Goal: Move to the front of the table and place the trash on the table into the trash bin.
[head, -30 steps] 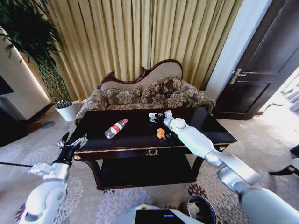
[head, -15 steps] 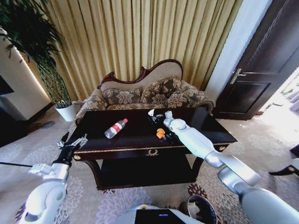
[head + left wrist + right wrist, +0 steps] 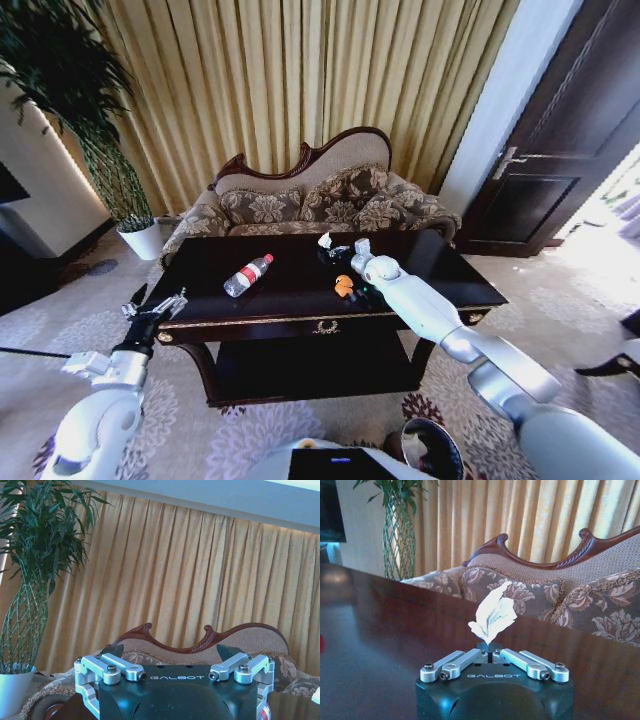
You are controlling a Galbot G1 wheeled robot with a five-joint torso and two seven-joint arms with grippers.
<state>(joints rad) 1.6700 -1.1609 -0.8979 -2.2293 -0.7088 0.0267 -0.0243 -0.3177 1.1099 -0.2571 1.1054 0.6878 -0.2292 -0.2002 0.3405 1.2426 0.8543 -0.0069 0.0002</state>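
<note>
We've got the right gripper pinched shut on a white paper scrap, and it sits just above the far middle of the table. The paper sticks up from the fingertips like a little flag, clear of the glossy top.

To do this well, we judge the grip needs to stay firm: the scrap is light and only caught by its lower edge, so a quick swing could shake it loose. We'd lift straight up first, so the trailing edge doesn't drag over the orange scrap lying just beside the wrist, then carry it back in a smooth arc toward the bin, which stands on the carpet near our base on the right. We'd let go only once the fingers are over the metal rim, and low, since paper drifts.

The right arm reaches long and nearly straight across the table, forearm low over the front edge, wrist angled toward the sofa.

The bottle lies on its side left of centre, untouched. The left gripper hangs parked off the table's left corner, fingers spread and empty.
</note>
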